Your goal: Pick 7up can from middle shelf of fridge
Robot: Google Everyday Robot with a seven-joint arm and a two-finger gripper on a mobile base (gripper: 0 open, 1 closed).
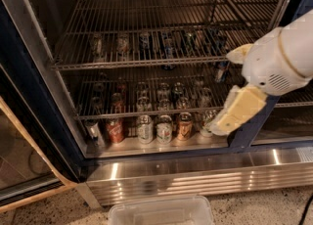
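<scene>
The pincer (226, 92) is held spread and empty at the right of the fridge (161, 180). The 7up can (144, 104) is seen upright on the middle shelf (105, 117), leftward of the pincer and deeper in.

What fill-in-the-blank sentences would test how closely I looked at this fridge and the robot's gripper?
1. The gripper hangs at the ___ side of the view, in front of the open fridge.
2. The gripper is open and holds ___.
3. The shelves are made of metal ___, not glass.
4. The red can stands in the ___ row of cans.

Missing words: right; nothing; wire; front.
</scene>
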